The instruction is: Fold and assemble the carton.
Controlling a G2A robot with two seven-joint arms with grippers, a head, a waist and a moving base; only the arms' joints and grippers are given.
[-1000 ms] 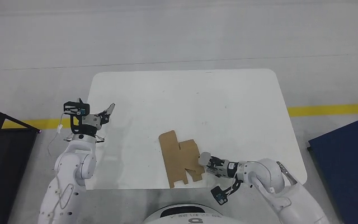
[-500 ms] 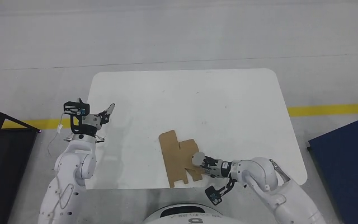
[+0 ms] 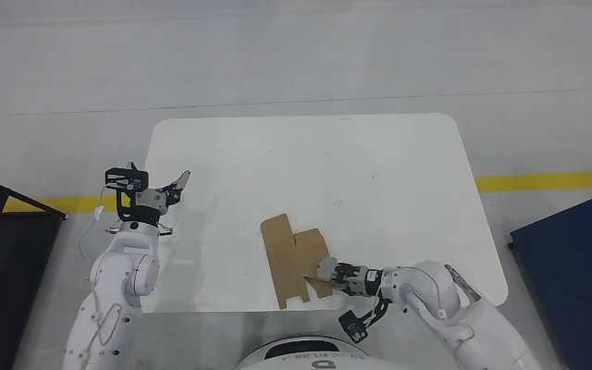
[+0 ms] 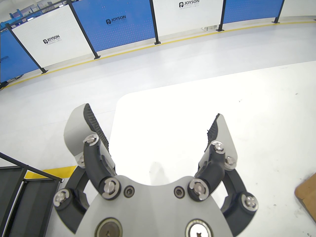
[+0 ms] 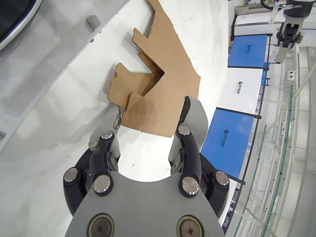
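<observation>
Left arm is bent at the table's (image 3: 370,176) left edge, well apart from everything. The left gripper (image 3: 165,188) is up off the surface, pointing across the table, fingers spread wide and empty. Right arm comes in low from the near right corner, with the forearm running along the near edge. The right gripper (image 3: 326,271) points left into the carton (image 3: 291,254).

The carton is a flat brown cardboard blank lying close to the near edge, roughly midway along it, with its cut-out flaps toward that edge. The flap ends nearly reach the rim, so there's not much room on that side. Loads of bare table behind it and off to both sides.

In the right wrist view the gripper's fingers are spread, with the carton's nearest flap between them. One finger (image 5: 195,114) touches the flap's cardboard edge. The other is low on the table, partly tucked under the flap's opposite corner. The flaps look a bit raised and throw shadows on the table. In the left wrist view a carton corner pokes in well off to the gripper's side.
</observation>
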